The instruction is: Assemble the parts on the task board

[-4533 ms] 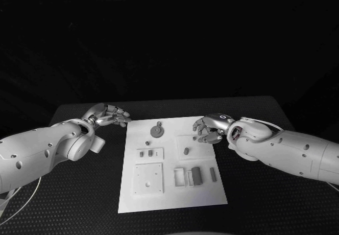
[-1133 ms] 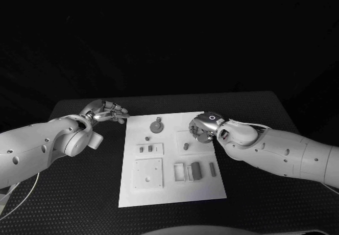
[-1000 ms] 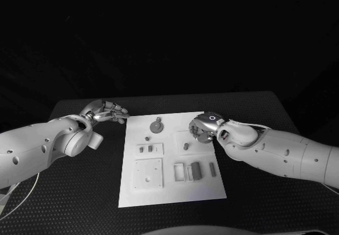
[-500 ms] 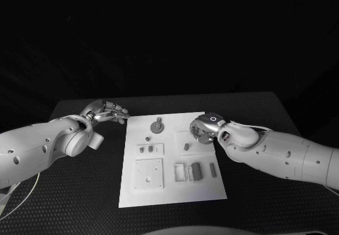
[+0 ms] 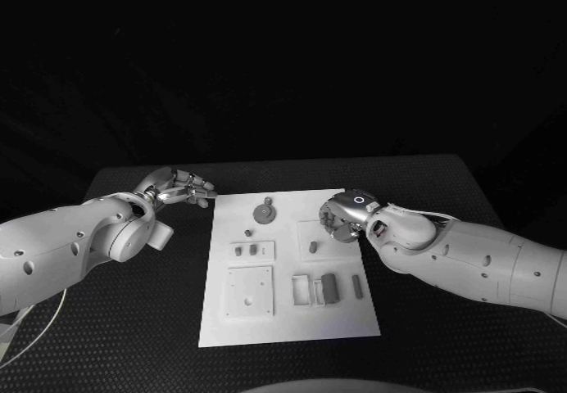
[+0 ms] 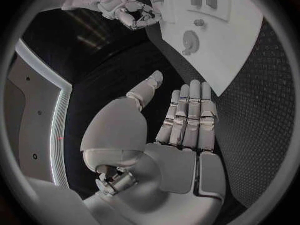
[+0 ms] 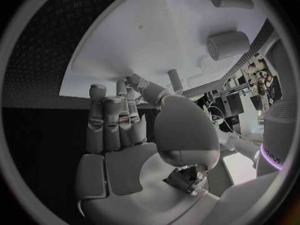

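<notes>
Task board [image 5: 288,270]: one white plate, flat on the black desk [image 5: 449,196], between the two arms. Left hand [image 5: 177,190] sits off the board's far left corner, over bare desk, apart from every part. Its fingers [image 6: 187,116] lie straight and side by side, thumb set off to one side, nothing in them. Right hand [image 5: 344,216] hovers above the board's right side, just beside the small upright peg [image 5: 312,246]. Whether it touches the board, cannot tell. Its fingers [image 7: 112,117] are curled close together with the thumb tip near them, and nothing visible is held.

Parts on the board, largest down:
- one square plate [image 5: 249,292] with holes, near left
- one smaller plate [image 5: 251,251] carrying two short blocks, above it
- one round disc [image 5: 264,214] with a tab, far middle, nearest the left hand yet clear of it
- two open white trays, a thick cylinder and a thin rod [image 5: 326,288], near right
- one tiny stud [image 5: 248,232] below the disc
</notes>
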Controlling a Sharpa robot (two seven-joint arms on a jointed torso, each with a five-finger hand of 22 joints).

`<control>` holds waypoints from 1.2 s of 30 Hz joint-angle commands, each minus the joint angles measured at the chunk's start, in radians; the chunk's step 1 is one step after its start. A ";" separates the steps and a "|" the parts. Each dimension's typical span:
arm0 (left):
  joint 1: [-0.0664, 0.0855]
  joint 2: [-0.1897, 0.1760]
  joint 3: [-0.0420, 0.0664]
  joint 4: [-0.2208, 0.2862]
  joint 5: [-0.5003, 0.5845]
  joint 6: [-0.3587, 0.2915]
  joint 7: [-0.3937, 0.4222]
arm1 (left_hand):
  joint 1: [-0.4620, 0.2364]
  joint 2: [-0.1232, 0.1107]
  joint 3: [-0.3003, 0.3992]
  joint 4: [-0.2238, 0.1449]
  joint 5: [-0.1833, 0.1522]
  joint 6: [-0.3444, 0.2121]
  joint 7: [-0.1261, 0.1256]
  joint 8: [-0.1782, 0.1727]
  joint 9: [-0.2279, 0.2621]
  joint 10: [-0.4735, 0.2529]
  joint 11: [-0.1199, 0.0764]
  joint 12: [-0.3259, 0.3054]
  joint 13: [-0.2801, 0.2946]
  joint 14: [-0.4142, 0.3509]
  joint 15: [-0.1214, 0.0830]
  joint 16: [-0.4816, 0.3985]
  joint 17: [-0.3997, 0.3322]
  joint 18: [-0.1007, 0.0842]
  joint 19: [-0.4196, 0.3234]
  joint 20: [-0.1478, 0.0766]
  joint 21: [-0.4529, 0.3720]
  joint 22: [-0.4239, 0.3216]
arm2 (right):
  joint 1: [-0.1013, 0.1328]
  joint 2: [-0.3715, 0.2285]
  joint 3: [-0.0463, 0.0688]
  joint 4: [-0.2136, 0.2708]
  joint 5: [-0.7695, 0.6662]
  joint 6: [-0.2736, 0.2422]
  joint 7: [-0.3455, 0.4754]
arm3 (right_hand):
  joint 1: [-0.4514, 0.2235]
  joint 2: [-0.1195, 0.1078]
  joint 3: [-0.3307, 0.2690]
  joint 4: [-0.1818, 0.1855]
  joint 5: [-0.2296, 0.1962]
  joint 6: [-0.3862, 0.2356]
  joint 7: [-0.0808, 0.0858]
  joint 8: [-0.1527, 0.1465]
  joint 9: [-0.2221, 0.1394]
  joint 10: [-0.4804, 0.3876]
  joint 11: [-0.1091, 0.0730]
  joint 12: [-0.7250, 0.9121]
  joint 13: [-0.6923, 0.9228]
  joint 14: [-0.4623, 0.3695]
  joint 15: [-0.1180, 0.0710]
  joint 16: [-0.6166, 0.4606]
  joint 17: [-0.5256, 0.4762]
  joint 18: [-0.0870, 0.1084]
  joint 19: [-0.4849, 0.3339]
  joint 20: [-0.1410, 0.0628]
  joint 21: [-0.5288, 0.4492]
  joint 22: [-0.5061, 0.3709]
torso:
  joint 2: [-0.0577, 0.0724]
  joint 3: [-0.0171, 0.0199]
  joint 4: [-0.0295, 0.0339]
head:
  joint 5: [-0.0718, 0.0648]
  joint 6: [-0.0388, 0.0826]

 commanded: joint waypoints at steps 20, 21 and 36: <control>0.001 0.002 0.001 -0.003 0.006 0.011 0.007 | -0.005 0.004 -0.008 0.001 0.000 -0.008 -0.002 0.004 -0.002 -0.011 -0.001 -0.001 -0.003 0.005 -0.001 -0.007 0.005 -0.001 0.001 0.006 0.002 -0.004 | 0.025 -0.022 0.020 0.039 0.040 0.058 0.017 | -0.001 0.011 0.006 0.001 0.003 0.007 -0.001 0.005 0.002 0.013 0.005 0.002 0.020 0.004 -0.002 0.006 0.003 0.037 0.001 -0.006 0.004 0.005 | 0.000 -0.0001 0.0005 | 0.002 -0.002; 0.001 0.002 0.001 -0.003 0.006 0.011 0.007 | -0.005 0.004 -0.008 0.001 0.000 -0.008 -0.002 0.004 -0.002 -0.011 -0.001 -0.001 -0.003 0.005 -0.001 -0.007 0.005 -0.001 0.001 0.006 0.002 -0.005 | 0.028 -0.025 0.022 0.044 0.039 0.058 0.017 | -0.001 0.011 0.006 0.001 0.003 0.007 -0.001 0.005 0.002 0.013 0.005 0.002 0.020 0.004 -0.002 0.006 0.003 0.037 0.001 -0.006 0.004 0.005 | 0.000 -0.0001 0.0003 | 0.002 -0.002; 0.001 0.005 0.001 -0.008 0.006 0.009 0.009 | -0.005 0.004 -0.009 0.001 0.000 -0.009 -0.002 0.004 -0.002 -0.011 0.000 -0.001 -0.004 0.006 -0.001 -0.009 0.006 -0.001 0.001 0.006 0.002 -0.006 | 0.044 -0.038 0.043 0.163 0.060 0.054 0.020 | -0.002 0.011 0.007 0.001 0.003 0.007 -0.001 0.005 0.003 0.013 0.005 0.001 0.021 0.004 -0.002 0.006 0.004 0.037 0.001 -0.006 0.004 0.006 | -0.001 -0.0004 0.0011 | 0.020 -0.001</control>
